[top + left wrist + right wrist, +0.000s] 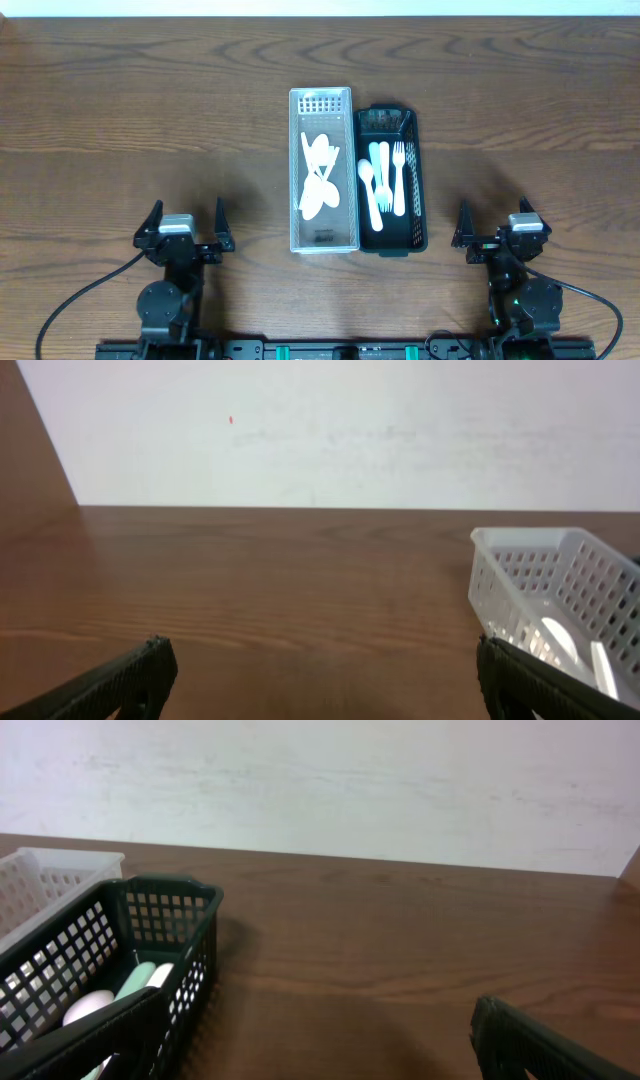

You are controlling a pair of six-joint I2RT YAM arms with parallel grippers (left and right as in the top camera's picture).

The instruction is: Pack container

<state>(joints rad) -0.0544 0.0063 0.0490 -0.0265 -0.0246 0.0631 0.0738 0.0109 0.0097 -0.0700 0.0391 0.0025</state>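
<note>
A white slotted basket (296,170) holds several white plastic spoons (319,178). Right beside it, a dark green basket (414,170) holds a fork, a knife and spoons (386,182) in white and pale green. The white basket shows at the right of the left wrist view (540,580). The green basket shows at the left of the right wrist view (150,935). My left gripper (187,218) is open and empty near the front edge, left of the baskets. My right gripper (494,218) is open and empty, right of the baskets.
The brown wooden table (150,110) stretches around both baskets. A pale wall (330,430) stands behind its far edge. Cables run outward from both grippers toward the front edge.
</note>
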